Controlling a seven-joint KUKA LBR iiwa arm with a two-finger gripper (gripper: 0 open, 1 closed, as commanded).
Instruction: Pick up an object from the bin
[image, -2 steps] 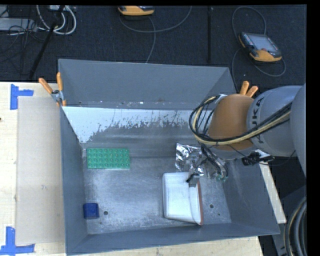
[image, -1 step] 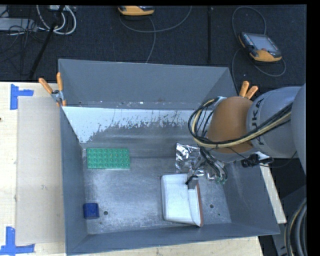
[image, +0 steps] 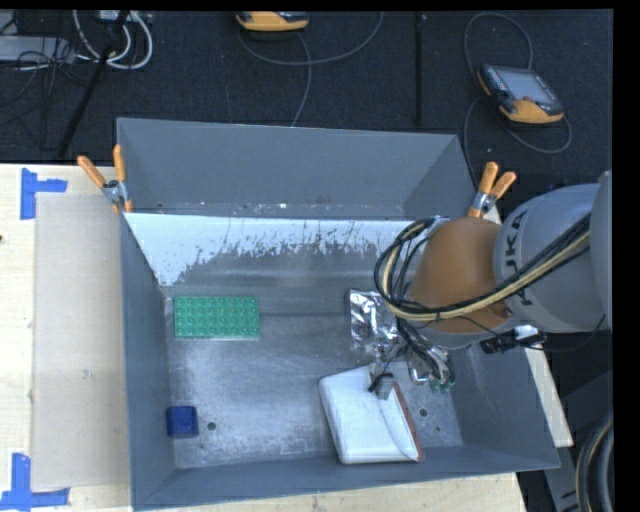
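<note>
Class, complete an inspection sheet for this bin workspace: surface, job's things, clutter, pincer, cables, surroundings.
Surface: grey metal bin, floor scuffed pale.
Job's things: white flat pad front right; crumpled foil behind it; green studded plate left; small blue block front left.
Clutter: nothing seen.
Grippers: pincer over the pad's rear edge, beside the foil.
Cables: black and yellow cables looped round the wrist.
Surroundings: dark floor with loose wires, orange-and-black device.

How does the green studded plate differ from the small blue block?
The green studded plate is wide, flat and rectangular; the blue block is much smaller and squarish. The plate lies on the view's middle left; the block sits near the lower left corner. Both rest alone on the bin floor.
</note>
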